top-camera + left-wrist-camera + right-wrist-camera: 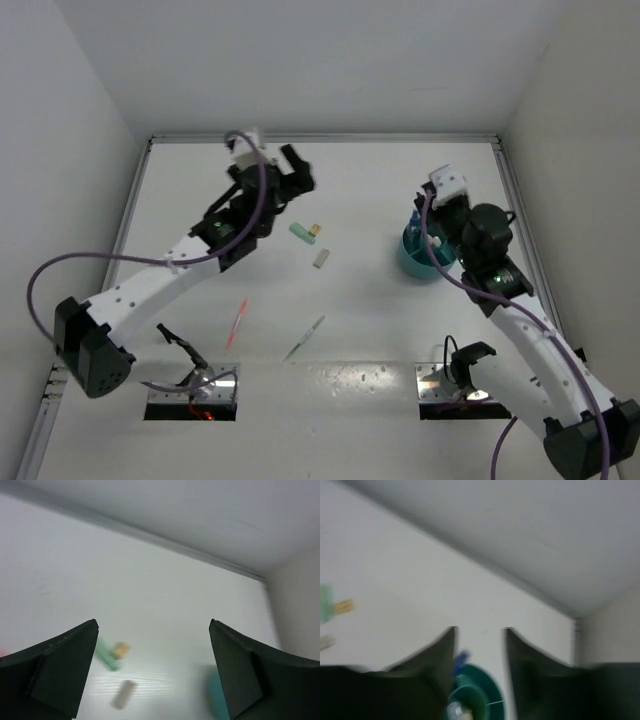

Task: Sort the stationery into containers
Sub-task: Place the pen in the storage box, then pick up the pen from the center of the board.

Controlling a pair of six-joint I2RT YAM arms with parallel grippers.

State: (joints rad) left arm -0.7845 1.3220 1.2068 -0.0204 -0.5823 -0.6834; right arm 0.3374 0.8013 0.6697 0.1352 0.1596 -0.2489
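Note:
My left gripper point(290, 180) hangs open over the back of the table, just left of the middle, nothing between its fingers point(75, 665). Just ahead of it lie a green marker point(302, 233) point(107, 655), a small yellow eraser point(314, 230) point(120, 649) and a grey eraser point(321, 258) point(123, 693). The teal cup point(415, 262) point(485, 690) stands on the right with a blue pen point(461, 658) upright inside. Directly above the cup is my right gripper point(428, 228) point(480, 630), open and empty. A thin pink pen point(237, 322) and a thin green pen point(304, 338) lie nearer the front.
White walls close the table in at the back and on both sides, with a raised rail point(320, 138) along the far edge. Two metal base plates point(192, 390) point(455, 385) sit at the near edge.

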